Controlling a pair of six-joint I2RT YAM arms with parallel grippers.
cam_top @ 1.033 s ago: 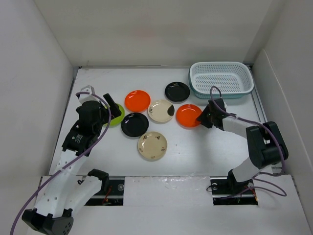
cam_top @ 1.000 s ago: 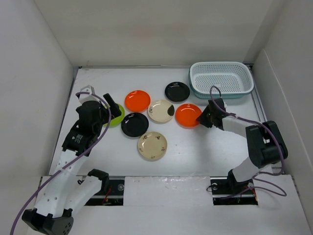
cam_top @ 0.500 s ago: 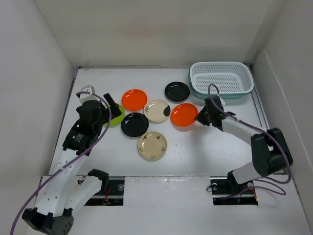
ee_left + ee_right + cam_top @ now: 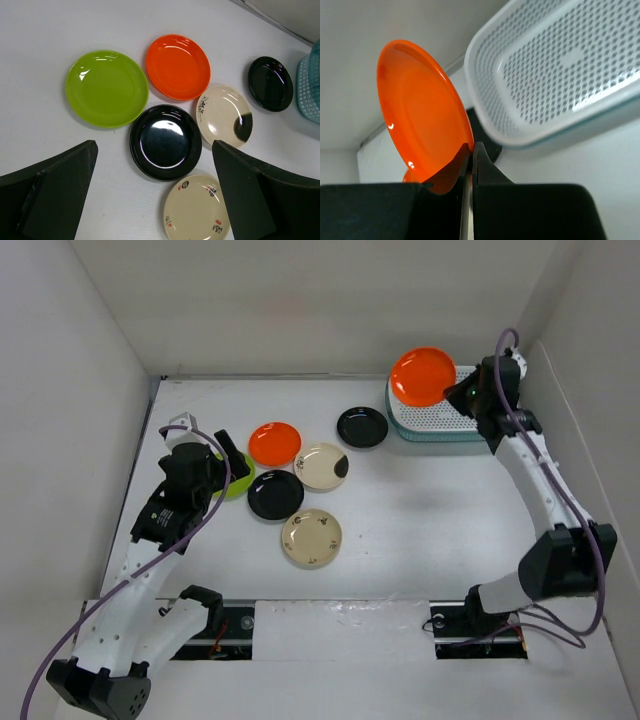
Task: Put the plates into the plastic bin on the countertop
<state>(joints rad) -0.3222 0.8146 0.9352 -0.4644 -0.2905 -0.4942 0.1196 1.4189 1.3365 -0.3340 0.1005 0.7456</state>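
The right pincer (image 4: 455, 393), clenched on the rim of an orange plate (image 4: 422, 375), holds it tilted over the left end of the plastic bin (image 4: 432, 422), far right on the desk (image 4: 420, 525), the bin's hollow lying below and rightward.

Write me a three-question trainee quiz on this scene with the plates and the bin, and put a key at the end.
1. True or false: the right end effector is shut on an orange plate, which it holds by the rim.
2. Multiple choice: how many plates lie on the countertop? A) four B) six C) eight
3. Fill the blank: the left end effector, above the plates, holds nothing and its jaws are ____.
Key: 1 true; 2 B; 3 open.
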